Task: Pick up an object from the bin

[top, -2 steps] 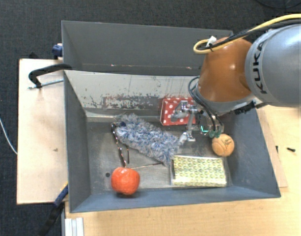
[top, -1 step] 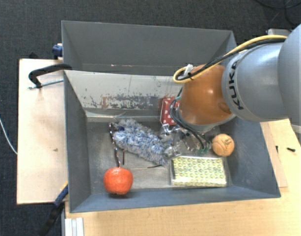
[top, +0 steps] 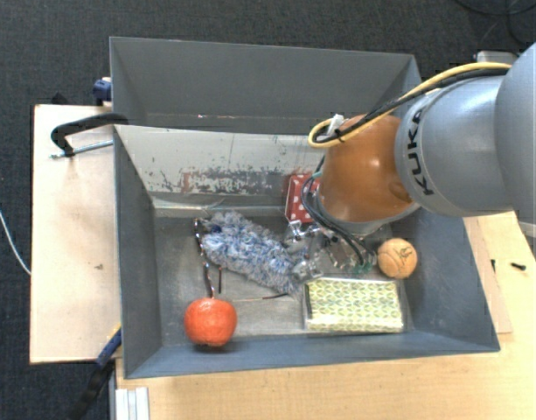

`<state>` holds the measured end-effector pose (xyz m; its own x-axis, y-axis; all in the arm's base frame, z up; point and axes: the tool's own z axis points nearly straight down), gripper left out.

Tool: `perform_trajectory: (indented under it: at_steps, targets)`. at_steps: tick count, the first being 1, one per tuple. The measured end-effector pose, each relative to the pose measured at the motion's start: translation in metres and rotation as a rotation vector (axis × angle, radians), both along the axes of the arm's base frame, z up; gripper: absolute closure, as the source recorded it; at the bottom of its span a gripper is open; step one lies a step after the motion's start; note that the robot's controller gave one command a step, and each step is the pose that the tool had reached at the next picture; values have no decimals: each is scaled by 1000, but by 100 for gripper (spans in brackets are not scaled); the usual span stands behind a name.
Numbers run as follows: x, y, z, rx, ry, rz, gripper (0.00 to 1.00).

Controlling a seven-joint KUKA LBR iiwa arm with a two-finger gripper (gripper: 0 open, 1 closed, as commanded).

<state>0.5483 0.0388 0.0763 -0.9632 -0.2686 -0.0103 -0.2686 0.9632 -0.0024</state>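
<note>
My gripper [top: 313, 250] is low in the middle of the bin, its metal end just under the orange cover. It sits at the right end of a blue-and-white knitted cloth [top: 250, 250] that lies stretched across the bin floor. Right below it lies a flat green-patterned pad [top: 353, 305]. A red box with white dots [top: 297, 197] stands behind it, partly hidden by the cover. A tan ball [top: 396, 258] rests just to the right.
An orange-red ball like a fruit [top: 210, 321] lies near the front left corner. A thin dark wire frame [top: 206, 269] pokes out at the cloth's left end. The arm and its orange cover hang over the bin's right half.
</note>
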Motion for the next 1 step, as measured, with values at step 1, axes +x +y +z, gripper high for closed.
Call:
perform_trajectory:
  at_steps: [1]
  targets:
    - [16, 3, 145, 1, 5, -27, 100]
